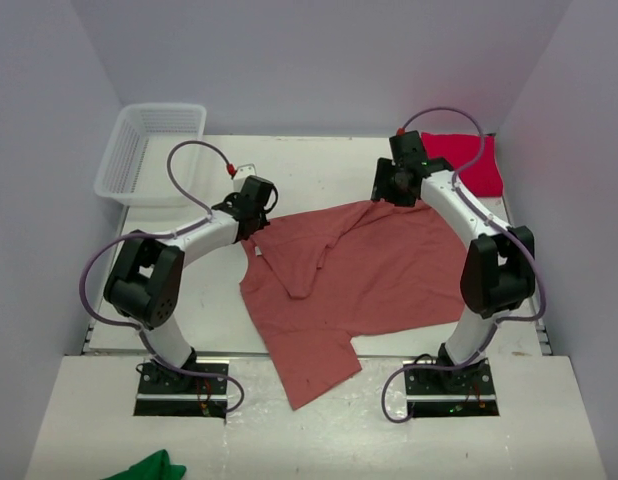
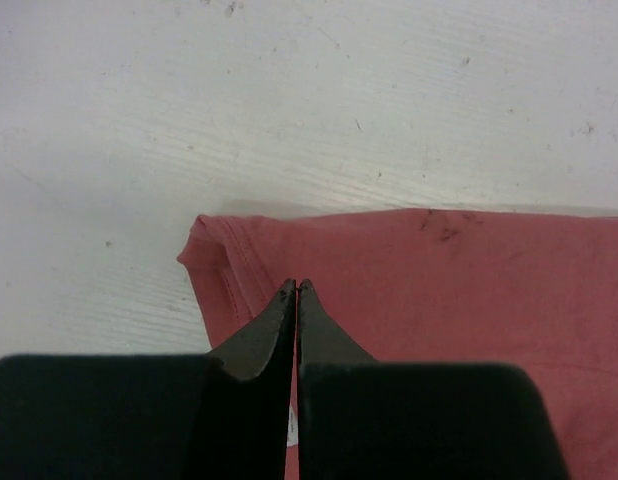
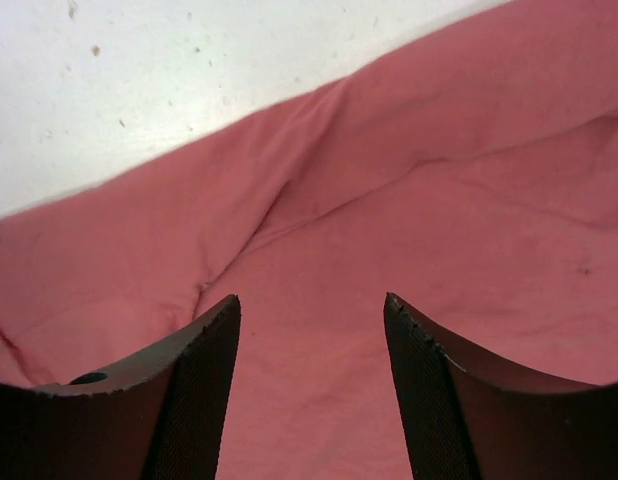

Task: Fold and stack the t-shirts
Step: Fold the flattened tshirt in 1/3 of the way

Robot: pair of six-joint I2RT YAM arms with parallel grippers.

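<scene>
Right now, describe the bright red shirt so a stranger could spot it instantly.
On the white table, look to the far right corner, opposite the white plastic basket. The bright crimson t-shirt lies there in a compact rectangle. Unlike the large dusty salmon-red t-shirt spread across the middle, it is brighter and neatly folded.

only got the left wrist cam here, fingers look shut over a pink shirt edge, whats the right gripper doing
Observer: The right gripper is open. Its jaws stand apart over the far right part of the same salmon t-shirt, with nothing gripped.
Operator: is that shirt folded yet
Observer: No. It lies spread across the middle of the table, with a flap of cloth turned over near its centre.
Operator: where's the other shirt
Observer: The crimson t-shirt lies at the table's far right corner, apart from the salmon one.
</scene>
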